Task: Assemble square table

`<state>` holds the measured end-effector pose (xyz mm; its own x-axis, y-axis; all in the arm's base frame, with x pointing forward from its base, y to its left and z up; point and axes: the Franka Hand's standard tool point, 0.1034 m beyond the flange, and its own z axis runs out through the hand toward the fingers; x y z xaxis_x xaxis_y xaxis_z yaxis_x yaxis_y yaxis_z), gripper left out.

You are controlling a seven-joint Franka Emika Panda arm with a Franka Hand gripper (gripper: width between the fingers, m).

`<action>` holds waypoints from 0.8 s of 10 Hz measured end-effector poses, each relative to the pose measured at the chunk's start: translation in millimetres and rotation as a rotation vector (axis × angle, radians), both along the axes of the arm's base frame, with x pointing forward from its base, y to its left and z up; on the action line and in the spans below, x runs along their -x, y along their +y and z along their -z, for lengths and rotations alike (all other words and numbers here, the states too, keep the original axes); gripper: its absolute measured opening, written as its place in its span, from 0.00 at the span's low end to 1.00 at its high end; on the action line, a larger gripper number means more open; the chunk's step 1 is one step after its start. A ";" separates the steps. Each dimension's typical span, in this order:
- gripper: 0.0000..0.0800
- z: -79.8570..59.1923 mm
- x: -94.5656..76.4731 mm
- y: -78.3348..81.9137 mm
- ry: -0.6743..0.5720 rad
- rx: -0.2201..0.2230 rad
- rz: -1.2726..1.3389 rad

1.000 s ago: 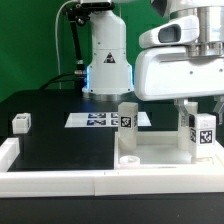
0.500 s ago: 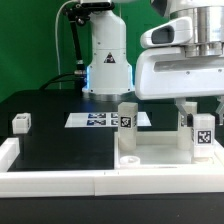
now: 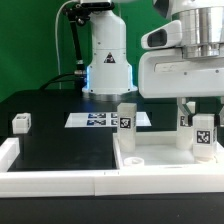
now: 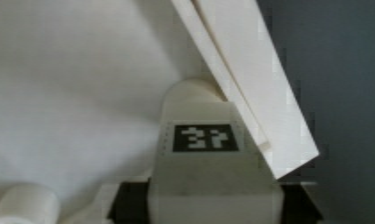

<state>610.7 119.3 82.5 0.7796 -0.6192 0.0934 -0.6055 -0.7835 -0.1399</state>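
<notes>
Since the earlier frames, the end effector (image 3: 200,114) and the held leg (image 3: 204,137) have crept slightly toward the exterior view's right; the slab has shifted slightly too. The end effector is closed narrowly on that leg, with the fingers flanking its upper part. The leg hangs upright over the near corner of the table slab (image 3: 160,160) on the exterior view's right. I cannot tell whether its foot touches the slab. It is probably kept vertical so that its end meets the corner seat squarely. The slab lies flat on the black counter (image 3: 60,145), rim up, tucked against the front border rail (image 3: 50,185). Standing legs are at both of the slab's far corners. A loose leg (image 3: 21,123) sits well apart on the counter, and the marker board (image 3: 95,119) lies behind. In the wrist view the slab rim (image 4: 255,80) runs just beside the held leg (image 4: 207,150), so there is little slack outward. The slab's interior is the open side for corrections.
</notes>
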 end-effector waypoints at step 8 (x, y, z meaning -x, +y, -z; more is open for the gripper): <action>0.67 0.3 0.7 2.6 0.022 -0.061 0.351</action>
<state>610.1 121.9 82.2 0.5196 -0.8538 0.0333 -0.8398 -0.5175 -0.1643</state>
